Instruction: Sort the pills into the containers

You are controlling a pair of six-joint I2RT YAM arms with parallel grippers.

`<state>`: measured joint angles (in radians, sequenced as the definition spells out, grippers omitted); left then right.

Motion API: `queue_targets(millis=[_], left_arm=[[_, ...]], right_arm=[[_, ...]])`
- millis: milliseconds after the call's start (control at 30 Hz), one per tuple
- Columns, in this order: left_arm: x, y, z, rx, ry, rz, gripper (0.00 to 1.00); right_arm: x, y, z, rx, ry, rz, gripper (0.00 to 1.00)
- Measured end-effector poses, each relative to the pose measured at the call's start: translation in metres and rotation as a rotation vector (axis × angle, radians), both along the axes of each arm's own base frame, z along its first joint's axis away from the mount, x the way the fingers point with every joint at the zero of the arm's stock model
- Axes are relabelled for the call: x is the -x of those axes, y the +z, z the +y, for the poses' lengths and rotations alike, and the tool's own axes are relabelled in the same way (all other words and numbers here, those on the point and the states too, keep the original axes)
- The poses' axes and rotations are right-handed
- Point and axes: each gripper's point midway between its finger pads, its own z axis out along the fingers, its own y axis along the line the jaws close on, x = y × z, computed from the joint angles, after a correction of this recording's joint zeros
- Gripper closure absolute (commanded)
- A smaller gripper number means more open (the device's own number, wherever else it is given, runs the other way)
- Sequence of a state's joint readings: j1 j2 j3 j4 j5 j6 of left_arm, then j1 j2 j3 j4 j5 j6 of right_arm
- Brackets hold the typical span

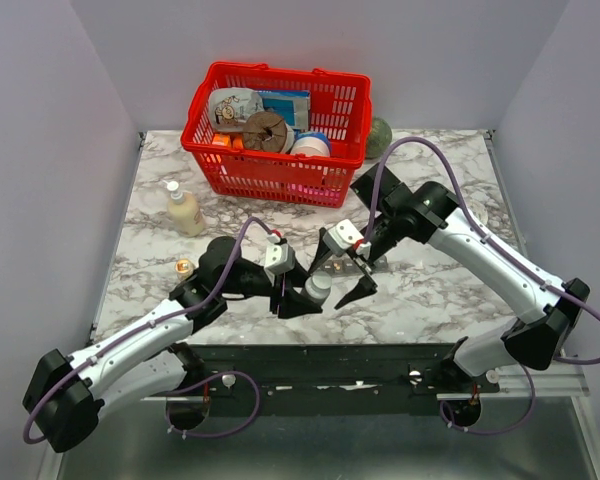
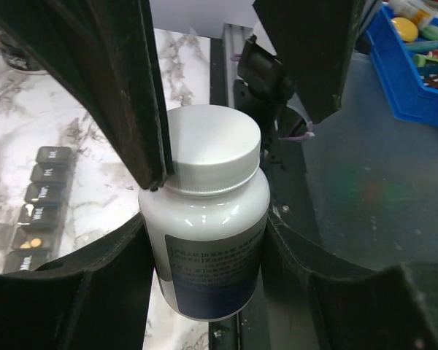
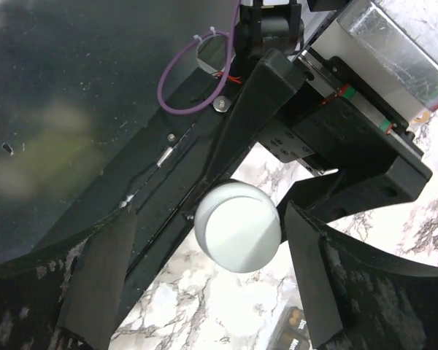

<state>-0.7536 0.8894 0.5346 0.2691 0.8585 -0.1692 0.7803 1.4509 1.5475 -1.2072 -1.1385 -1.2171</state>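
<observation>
Left fingers (image 2: 95, 292) clamp the white bottle (image 2: 212, 240) by its body; right fingers (image 3: 95, 284) stand wide open either side of its cap (image 3: 237, 226); containers (image 2: 40, 204) lie at nine o'clock in the left wrist view

There is one white pill bottle (image 2: 208, 219). At nine o'clock of it in the left wrist view lies one dark grey pill organiser (image 2: 40, 204), six compartments showing, orange pills (image 2: 34, 242) visible in one of them. The surface (image 1: 430, 295) carries one red basket (image 1: 275, 130) at twelve o'clock, and at nine o'clock one cream bottle (image 1: 183, 210) and one gold-capped amber bottle (image 1: 183, 266).
</observation>
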Motion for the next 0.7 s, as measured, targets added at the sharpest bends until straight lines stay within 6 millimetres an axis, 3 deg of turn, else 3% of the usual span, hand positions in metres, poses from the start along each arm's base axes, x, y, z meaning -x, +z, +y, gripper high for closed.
queue_targets(millis=[200,233,267,467,600,700], left_arm=[[0.006,0.003,-0.003,0.007,-0.051,0.018,1.00],[0.006,0.004,-0.003,0.009,-0.056,0.017,1.00],[0.007,0.004,-0.003,0.010,-0.058,0.017,1.00],[0.006,0.005,-0.001,0.009,-0.042,0.011,1.00],[-0.006,0.003,0.004,0.011,0.066,-0.021,1.00],[-0.027,-0.001,0.009,0.009,0.230,-0.073,1.00]], right_arm=[[0.000,-0.003,0.002,0.014,-0.002,0.019,0.33],[0.000,-0.003,0.002,0.014,-0.005,0.020,0.37],[0.000,-0.003,0.002,0.016,-0.007,0.023,0.47],[-0.007,-0.003,0.009,0.019,-0.048,0.048,0.68],[-0.018,-0.005,0.014,0.031,-0.120,0.079,0.72],[-0.033,-0.009,0.022,0.065,-0.222,0.112,0.73]])
